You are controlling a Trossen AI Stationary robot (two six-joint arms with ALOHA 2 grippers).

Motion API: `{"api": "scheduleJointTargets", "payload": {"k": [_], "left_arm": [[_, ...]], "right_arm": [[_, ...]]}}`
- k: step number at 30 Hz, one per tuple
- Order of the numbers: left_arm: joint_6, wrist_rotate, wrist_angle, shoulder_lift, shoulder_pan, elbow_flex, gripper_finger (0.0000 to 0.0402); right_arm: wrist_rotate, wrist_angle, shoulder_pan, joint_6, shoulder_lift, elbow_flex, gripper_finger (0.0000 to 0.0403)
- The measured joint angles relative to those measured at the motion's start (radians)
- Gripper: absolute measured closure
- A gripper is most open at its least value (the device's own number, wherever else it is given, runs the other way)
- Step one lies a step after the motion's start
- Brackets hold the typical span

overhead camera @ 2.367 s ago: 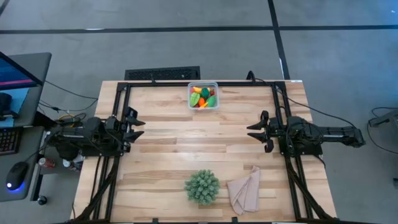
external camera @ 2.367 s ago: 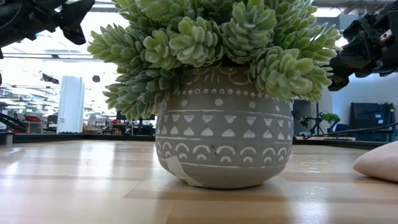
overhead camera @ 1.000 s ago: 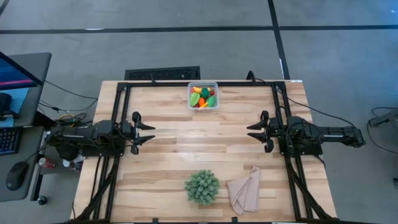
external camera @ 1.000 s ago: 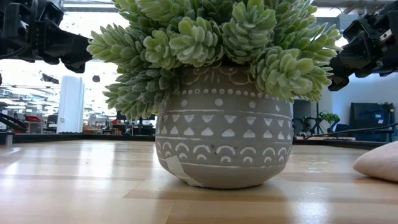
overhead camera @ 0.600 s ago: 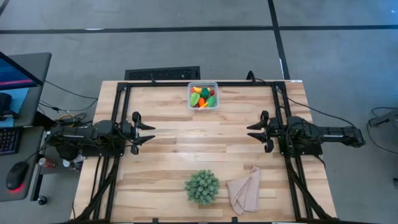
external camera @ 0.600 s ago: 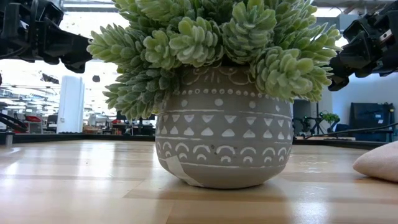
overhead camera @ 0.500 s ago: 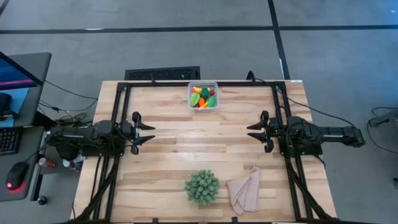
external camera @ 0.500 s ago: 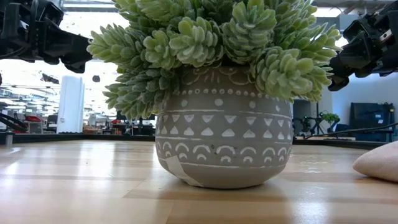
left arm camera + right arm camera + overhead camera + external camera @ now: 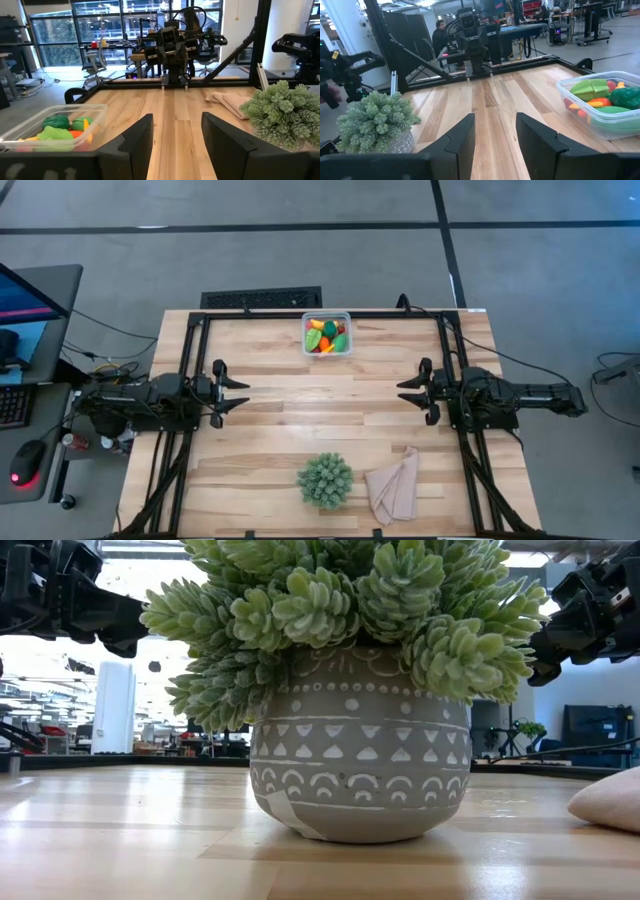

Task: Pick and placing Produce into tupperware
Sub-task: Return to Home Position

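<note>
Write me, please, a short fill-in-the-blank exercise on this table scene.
1. The produce lies ____ the tupperware.
2. The left claw and the right claw are both ____ and hold nothing.
3. The cloth lies beside the plant, on the side of the ____ arm.
Missing words: inside; open; right.

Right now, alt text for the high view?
Clear tupperware full of toy produce sits top-centre on a wooden table. The left gripper and right gripper, both open and empty, face each other from the sides; a potted plant and beige cloth sit bottom-centre.
</note>
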Motion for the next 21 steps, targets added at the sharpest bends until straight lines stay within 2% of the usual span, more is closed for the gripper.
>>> {"api": "scheduleJointTargets", "payload": {"k": [5,9,13,21], "left_arm": [[0.000,0.000,0.000,0.000,0.000,0.000,0.0241],[0.000,0.000,0.000,0.000,0.000,0.000,0.0241],[0.000,0.000,-0.001,0.000,0.000,0.000,0.0241],[0.000,0.000,-0.001,0.000,0.000,0.000,0.0241]], "right_arm": [[0.000,0.000,0.000,-0.002,0.000,0.000,0.0266],[0.000,0.000,-0.001,-0.084,0.000,0.000,0.0267],[0.000,0.000,-0.001,-0.073,0.000,0.000,0.0268],[0.001,0.000,-0.001,-0.227,0.000,0.000,0.0267]]}}
